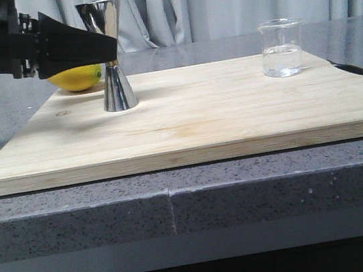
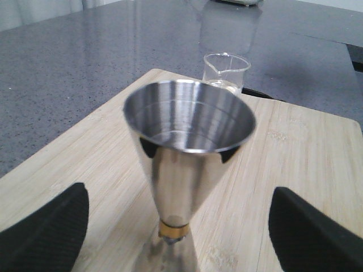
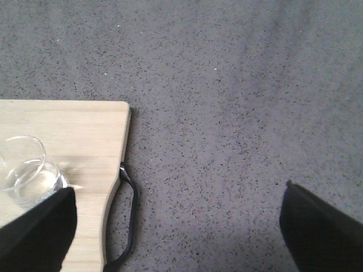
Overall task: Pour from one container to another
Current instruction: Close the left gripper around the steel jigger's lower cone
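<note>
Straddling steel jigger (image 2: 187,153), left claw (image 2: 178,226) spread wide; sloppy closing could tip it. Beaker (image 1: 282,47) untouched, right claw (image 3: 176,226) spread too.

We see a matte black left end effector (image 1: 98,49), its tapering fingers (image 2: 48,232) finely textured (blocky housing behind).

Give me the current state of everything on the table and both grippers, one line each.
Jigger: upright on the cutting board, upper cup looks empty.
Beaker: upright on the board's right side, some clear liquid inside, untouched.
Lemon: lying on the board's back left corner.
Cutting board: flat on the counter.
Left gripper: open, fingers either side of the jigger, not touching.
Right gripper: open, empty, beside the beaker.
</note>
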You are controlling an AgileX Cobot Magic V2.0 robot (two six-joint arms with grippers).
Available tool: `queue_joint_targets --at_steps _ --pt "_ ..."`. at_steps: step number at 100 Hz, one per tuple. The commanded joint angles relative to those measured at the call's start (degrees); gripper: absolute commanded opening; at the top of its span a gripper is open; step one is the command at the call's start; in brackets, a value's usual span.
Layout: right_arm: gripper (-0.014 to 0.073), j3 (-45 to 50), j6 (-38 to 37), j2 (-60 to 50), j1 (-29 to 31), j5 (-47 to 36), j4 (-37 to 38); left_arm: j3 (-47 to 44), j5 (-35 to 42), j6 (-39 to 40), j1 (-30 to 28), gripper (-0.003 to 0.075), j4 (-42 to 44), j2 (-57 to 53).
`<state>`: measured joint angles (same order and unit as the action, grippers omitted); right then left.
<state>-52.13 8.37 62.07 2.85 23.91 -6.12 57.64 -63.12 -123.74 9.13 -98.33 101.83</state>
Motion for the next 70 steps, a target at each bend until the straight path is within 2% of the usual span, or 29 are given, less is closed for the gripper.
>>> queue_joint_targets --at_steps 1,25,70 --pt "0.0655 -1.5 0.6 -0.9 -0.1 -4.5 0.2 1.8 -3.2 -0.2 1.1 0.0585 -3.7 -0.7" --pt "0.0655 -1.5 0.6 -0.9 -0.1 -4.4 0.2 2.3 -3.4 -0.3 3.1 0.0585 -4.6 1.2" --pt "0.0655 -1.5 0.6 -0.9 -0.1 -4.4 0.2 2.3 -4.1 -0.4 3.1 0.0585 -5.9 1.2"
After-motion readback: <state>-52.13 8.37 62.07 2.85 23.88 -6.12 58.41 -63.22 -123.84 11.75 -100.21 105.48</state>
